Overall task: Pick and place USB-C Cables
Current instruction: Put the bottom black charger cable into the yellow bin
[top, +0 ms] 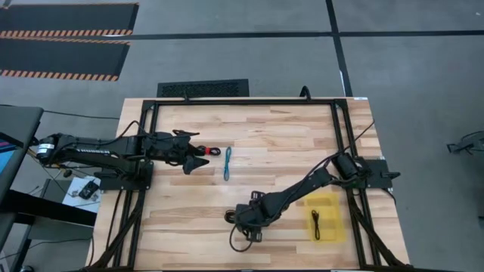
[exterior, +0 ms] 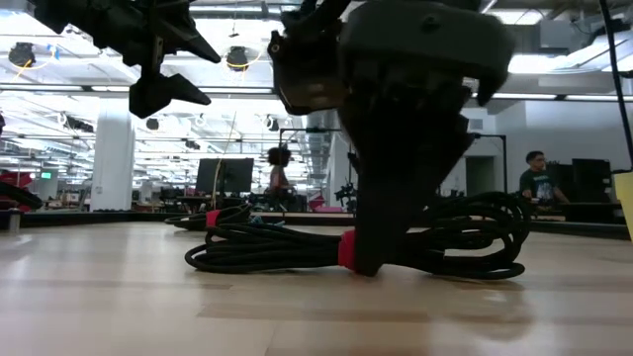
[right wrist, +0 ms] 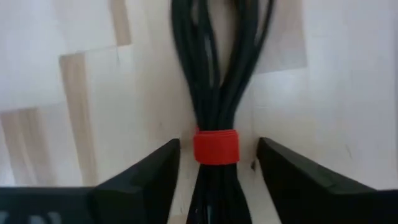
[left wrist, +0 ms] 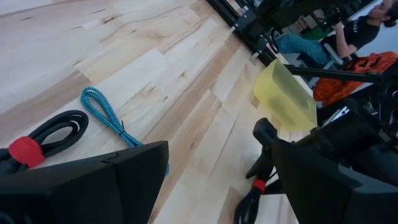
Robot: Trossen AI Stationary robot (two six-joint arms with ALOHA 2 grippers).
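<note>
A black cable bundle [right wrist: 214, 74] with a red tie [right wrist: 216, 147] lies flat near the table's near edge. My right gripper [right wrist: 217, 155] is lowered over it, open, one finger on each side of the tie with a small gap showing; in the low view it [exterior: 396, 242] reaches the table top. A second black bundle with a red tie [top: 212, 151] and the light blue cable [top: 227, 163] lie left of centre. My left gripper [top: 198, 157] hovers open beside them, above the table. A short black cable [top: 316, 224] lies in the yellow tray [top: 327, 205].
The yellow tray sits at the table's near right, close to the right arm's base. A black frame [top: 242, 101] runs round the table edges. Bare wood lies between the two arms. People and desks show in the room beyond the table.
</note>
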